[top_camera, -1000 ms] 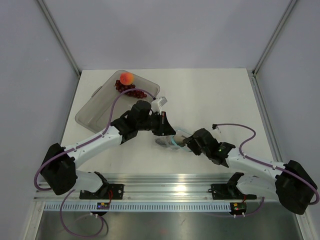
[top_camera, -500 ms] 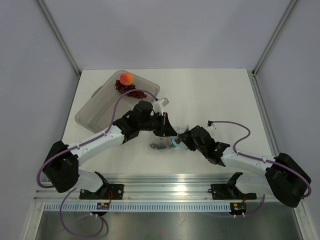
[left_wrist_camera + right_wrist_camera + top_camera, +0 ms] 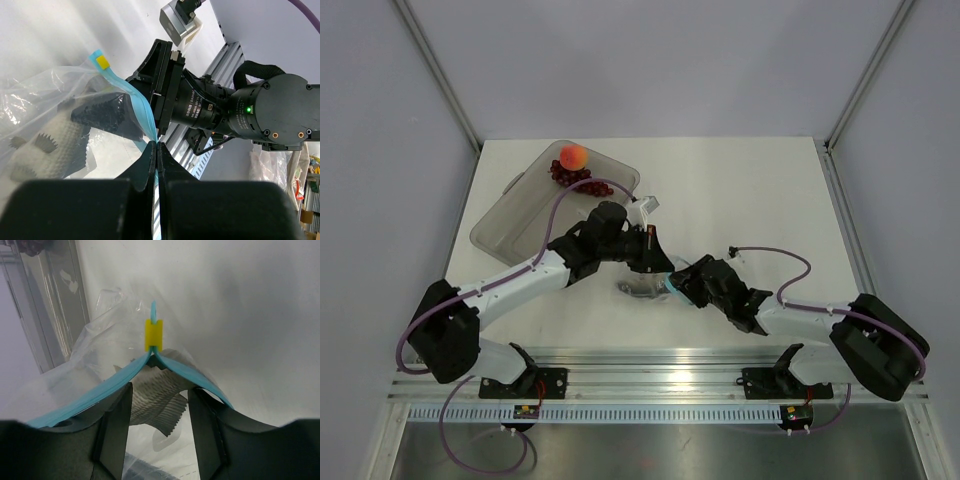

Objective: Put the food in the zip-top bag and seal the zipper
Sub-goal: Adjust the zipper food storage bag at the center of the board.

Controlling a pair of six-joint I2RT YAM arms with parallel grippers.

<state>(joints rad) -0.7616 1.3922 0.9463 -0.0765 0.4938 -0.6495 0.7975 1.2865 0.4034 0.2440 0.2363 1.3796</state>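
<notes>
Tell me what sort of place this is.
Probably a robotics lab test cell: a white table boxed in by plain grey panels, two arms bolted to an aluminium rail, and a grey tray holding fruit.

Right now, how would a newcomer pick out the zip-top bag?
On the white table, look near the front edge, where the left fingers and right fingers meet. The bag is the crinkly clear pouch there, edged with a blue-teal zipper, unlike the rigid grey tray far left.

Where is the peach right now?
In the top view, the peach sits far left, in the grey tray's far end, beside the grapes.
</notes>
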